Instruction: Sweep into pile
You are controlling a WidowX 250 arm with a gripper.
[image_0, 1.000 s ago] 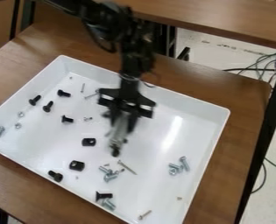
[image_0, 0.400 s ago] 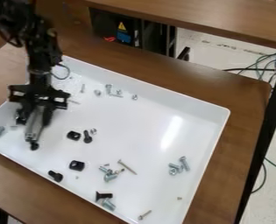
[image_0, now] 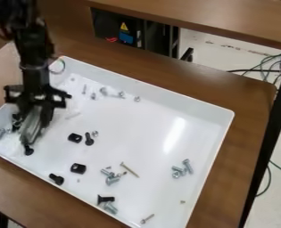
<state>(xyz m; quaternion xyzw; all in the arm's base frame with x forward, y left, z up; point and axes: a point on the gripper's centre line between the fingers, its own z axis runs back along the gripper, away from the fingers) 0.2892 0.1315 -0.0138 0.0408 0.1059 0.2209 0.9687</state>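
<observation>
At the tray's left side, the gripper (image_0: 31, 119) hangs low, shut on a grey elongated tool (image_0: 31, 130) that slants downward. A black piece (image_0: 28, 151) lies at the tool's lower end. The white tray (image_0: 190, 107) holds scattered hardware. Black clips (image_0: 78, 168) and a black bolt (image_0: 88, 139) lie right of the gripper. Silver screws (image_0: 111, 178) are grouped near the lower middle, others (image_0: 180, 170) at the right. Small metal pieces (image_0: 121, 94) lie along the upper left. The arm and gripper hide part of the tray's left side.
The tray's raised walls surround the hardware on a brown wooden table (image_0: 250, 133). Behind is another table edge (image_0: 226, 22), with dark equipment (image_0: 126, 33) below it. Cables (image_0: 273, 62) lie on the floor at the right.
The gripper has swung from the tray's upper middle to its left side with the tool. One black clip has shifted left, a black bolt now lies beside it, and silver pieces show at the upper left.
</observation>
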